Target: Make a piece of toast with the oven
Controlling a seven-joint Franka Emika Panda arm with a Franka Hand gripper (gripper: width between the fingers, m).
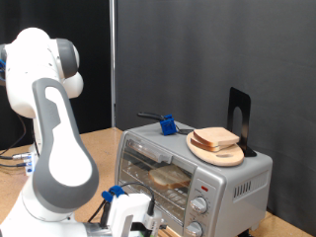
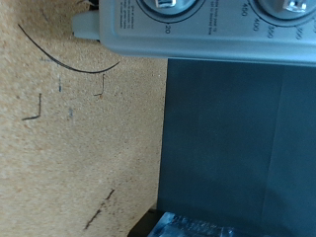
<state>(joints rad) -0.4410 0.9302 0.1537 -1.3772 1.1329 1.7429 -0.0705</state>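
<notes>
The silver oven (image 1: 237,183) stands on the table at the exterior view's right, its glass door (image 1: 158,170) looking shut. Through the glass I see the piece of toast (image 1: 170,178) lying on the wire rack. Two round knobs (image 1: 200,206) sit on the front panel. My gripper (image 1: 128,211) hangs low in front of the oven, just left of the knobs in the exterior view. The wrist view shows the oven's knob panel (image 2: 212,30) close by, with nothing between my fingers.
On the oven's roof rests a round wooden plate (image 1: 219,150) carrying two more bread slices (image 1: 216,137), with a blue object (image 1: 167,124) and a black stand (image 1: 239,117) beside it. The cork tabletop (image 2: 79,138) ends at an edge, with a dark curtain (image 2: 242,138) beyond.
</notes>
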